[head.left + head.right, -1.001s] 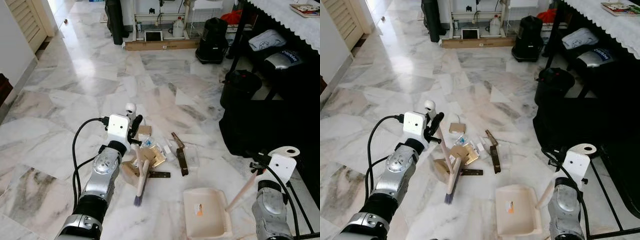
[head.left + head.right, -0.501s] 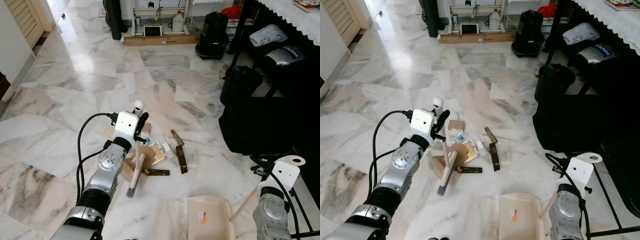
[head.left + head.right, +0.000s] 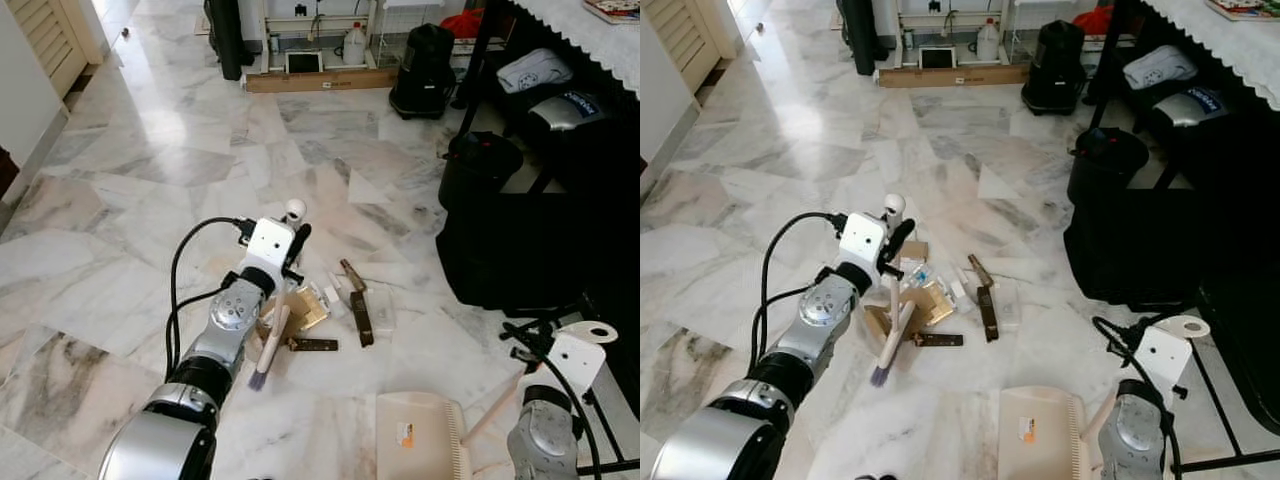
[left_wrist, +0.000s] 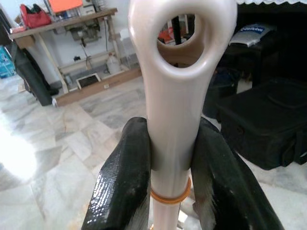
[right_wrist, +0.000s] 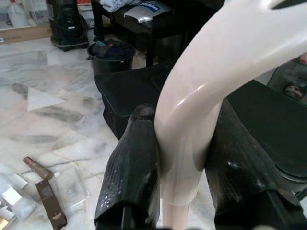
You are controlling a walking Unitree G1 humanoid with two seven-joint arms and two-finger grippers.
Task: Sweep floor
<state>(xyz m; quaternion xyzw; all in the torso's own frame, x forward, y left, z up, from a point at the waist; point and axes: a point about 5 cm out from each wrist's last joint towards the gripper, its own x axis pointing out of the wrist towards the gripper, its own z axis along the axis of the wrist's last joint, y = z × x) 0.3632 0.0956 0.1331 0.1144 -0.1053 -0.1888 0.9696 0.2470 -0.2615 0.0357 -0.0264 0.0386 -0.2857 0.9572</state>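
Marble floor (image 3: 130,200): pale, veined, running across the whole frame.

Left gripper (image 3: 291,262): centre-left of the frame, fingers clamped on the neck of the brush handle; in the wrist view both black fingers (image 4: 120,177) press the cream shaft just under its hanging loop.

Brush (image 3: 272,335): cream handle, long axis steeply slanted, top end in the gripper, dark bristles pointing down and toward the lower left, tip touching the floor just below the gripper.

Litter pile (image 3: 325,305): centre of the frame, just right of the brush; small cartons, a clear plastic tray and dark brown strips lying flat, the nearest pieces touching or just beside the brush handle.

Dustpan (image 3: 418,440): cream, lower centre-right, flat on the floor, its pale handle rising to the right toward the right gripper; well apart from the brush bristles, near the pile.

Right gripper (image 5: 180,158): lower right of the frame, fingers closed around the curved cream dustpan handle.

Black bags (image 3: 500,250): right side, against dark furniture.

Cardboard box (image 3: 320,80): upper centre, long and flat on the floor
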